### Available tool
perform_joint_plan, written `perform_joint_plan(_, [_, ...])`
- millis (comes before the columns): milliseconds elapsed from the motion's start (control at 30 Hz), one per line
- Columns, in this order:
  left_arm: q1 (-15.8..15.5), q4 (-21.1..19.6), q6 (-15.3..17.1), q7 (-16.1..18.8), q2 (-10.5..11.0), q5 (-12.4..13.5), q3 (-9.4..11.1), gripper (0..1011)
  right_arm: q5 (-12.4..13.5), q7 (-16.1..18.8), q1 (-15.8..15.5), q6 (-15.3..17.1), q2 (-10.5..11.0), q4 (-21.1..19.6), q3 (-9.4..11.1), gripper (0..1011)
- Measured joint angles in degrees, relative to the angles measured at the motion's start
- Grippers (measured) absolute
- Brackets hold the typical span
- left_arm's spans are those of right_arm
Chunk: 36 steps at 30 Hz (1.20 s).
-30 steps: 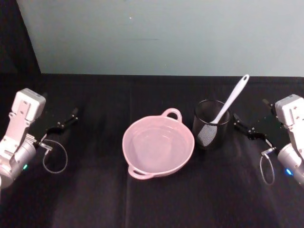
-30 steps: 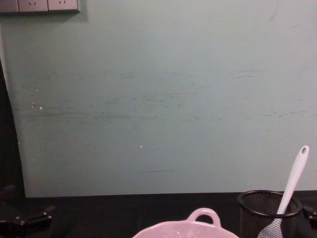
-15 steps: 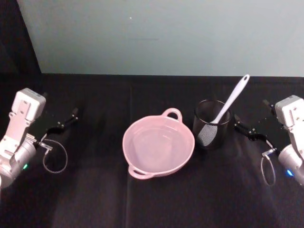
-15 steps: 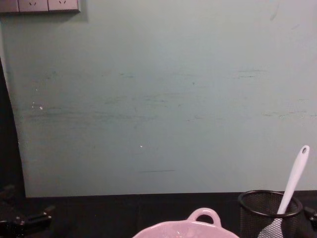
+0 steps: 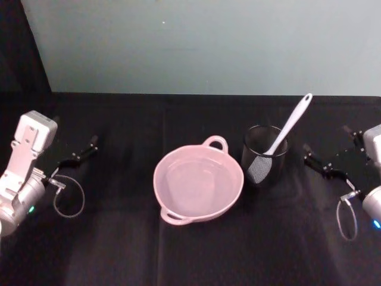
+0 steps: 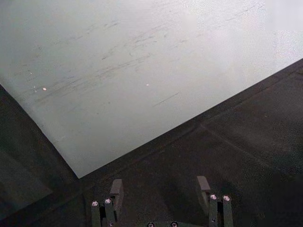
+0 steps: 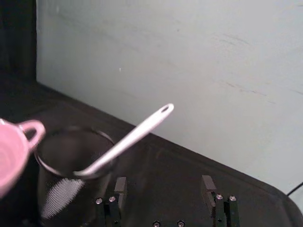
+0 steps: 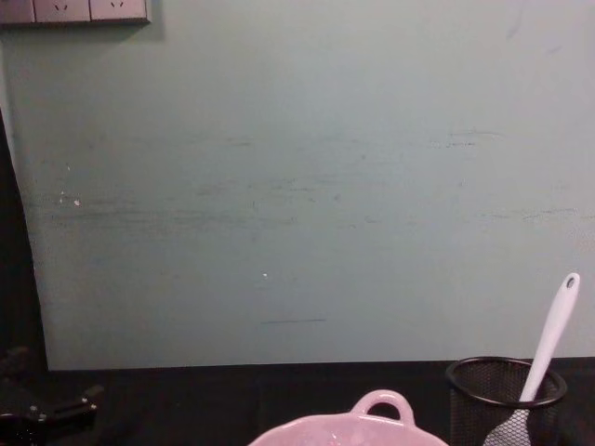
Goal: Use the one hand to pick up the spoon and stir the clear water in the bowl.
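The pale pink bowl (image 5: pixel 198 185) with clear water sits mid-table; its loop handle shows in the chest view on the bowl (image 8: pixel 380 407). The white spoon (image 5: pixel 290 125) stands head-down in a black mesh cup (image 5: pixel 264 156), its handle leaning up to the right. The spoon (image 7: pixel 130 137) slants across the right wrist view, and the spoon (image 8: pixel 552 336) also rises above the cup in the chest view. My right gripper (image 5: pixel 326 143) stays open and empty right of the cup, apart from it; the right gripper (image 7: pixel 163 187) shows its fingers spread. My left gripper (image 5: pixel 76 136) is parked open at far left.
The black mesh cup (image 8: pixel 502 398) stands just right of the bowl. A black cloth covers the table (image 5: pixel 119 244), and a pale green wall (image 5: pixel 202 42) rises behind it. Cable loops hang by both wrists. The left gripper (image 6: pixel 159 189) faces bare cloth and wall.
My right arm has drawn back to the right, away from the mesh cup, gripper still open. Spoon, bowl and left arm have not moved.
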Motion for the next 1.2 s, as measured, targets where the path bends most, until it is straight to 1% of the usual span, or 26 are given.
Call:
perform_joint_plan(33, [0.0,0.0,0.0,0.0,0.0,0.0,0.0,1011,0.0,0.0,0.0,0.0,0.0,0.0,0.0,1003])
perform_joint_plan(67, [0.0,0.0,0.0,0.0,0.0,0.0,0.0,1011,1.6,0.7,-0.6,0.0,-0.2,-0.9,0.9,1003])
perform_joint_plan(100, [0.0,0.0,0.0,0.0,0.0,0.0,0.0,1011,2.4,1.1,-0.9,-0.1,-0.4,-1.3,1.3,1003])
perform_joint_plan(133, [0.0,0.0,0.0,0.0,0.0,0.0,0.0,1011,4.1,1.9,-1.3,-0.3,-0.9,-2.0,2.1,1003])
perform_joint_plan(200, [0.0,0.0,0.0,0.0,0.0,0.0,0.0,1011,6.0,2.8,-1.5,-0.3,-1.5,-2.3,2.8,1002])
perform_joint_plan(233, [0.0,0.0,0.0,0.0,0.0,0.0,0.0,1011,7.8,3.7,-1.6,-0.4,-2.2,-2.4,3.4,1003])
perform_joint_plan(267, [0.0,0.0,0.0,0.0,0.0,0.0,0.0,1011,7.8,3.7,-1.6,-0.4,-2.2,-2.4,3.4,1003])
perform_joint_plan(300, [0.0,0.0,0.0,0.0,0.0,0.0,0.0,1011,9.9,5.0,-1.5,-0.3,-3.1,-2.3,4.0,1003])
perform_joint_plan(367, [0.0,0.0,0.0,0.0,0.0,0.0,0.0,1011,12.1,6.4,-1.0,0.0,-4.2,-1.7,4.5,1003])
perform_joint_plan(400, [0.0,0.0,0.0,0.0,0.0,0.0,0.0,1011,14.4,7.8,-0.4,0.6,-5.3,-0.9,4.8,1003])
perform_joint_plan(500, [0.0,0.0,0.0,0.0,0.0,0.0,0.0,1011,17.5,9.8,0.8,1.6,-7.0,0.7,5.3,1003])
perform_joint_plan(567, [0.0,0.0,0.0,0.0,0.0,0.0,0.0,1011,21.2,12.2,2.8,3.3,-9.4,3.2,6.0,1003])
perform_joint_plan(600, [0.0,0.0,0.0,0.0,0.0,0.0,0.0,1011,21.2,12.2,2.8,3.3,-9.4,3.2,6.0,1003])
perform_joint_plan(700, [0.0,0.0,0.0,0.0,0.0,0.0,0.0,1011,24.6,14.4,5.0,4.9,-11.9,6.0,6.7,1003])
perform_joint_plan(767, [0.0,0.0,0.0,0.0,0.0,0.0,0.0,1011,25.7,15.0,5.9,5.6,-12.8,7.1,7.1,1003])
perform_joint_plan(800, [0.0,0.0,0.0,0.0,0.0,0.0,0.0,1011,26.8,15.6,6.7,6.4,-13.6,8.2,7.5,1002])
perform_joint_plan(867, [0.0,0.0,0.0,0.0,0.0,0.0,0.0,1011,28.0,16.3,7.9,7.4,-14.6,9.4,8.1,1003])
perform_joint_plan(900, [0.0,0.0,0.0,0.0,0.0,0.0,0.0,1011,28.0,16.3,7.9,7.4,-14.6,9.4,8.1,1003])
perform_joint_plan(933, [0.0,0.0,0.0,0.0,0.0,0.0,0.0,1011,28.8,16.6,8.6,8.1,-15.0,10.1,8.4,1003])
perform_joint_plan(1067, [0.0,0.0,0.0,0.0,0.0,0.0,0.0,1011,30.6,17.4,10.2,9.8,-15.6,11.7,9.0,997])
perform_joint_plan(1100, [0.0,0.0,0.0,0.0,0.0,0.0,0.0,1011,31.4,17.7,10.8,10.5,-15.7,12.3,9.1,967])
perform_joint_plan(1200, [0.0,0.0,0.0,0.0,0.0,0.0,0.0,1011,32.6,18.1,11.6,11.4,-15.9,13.1,9.2,929])
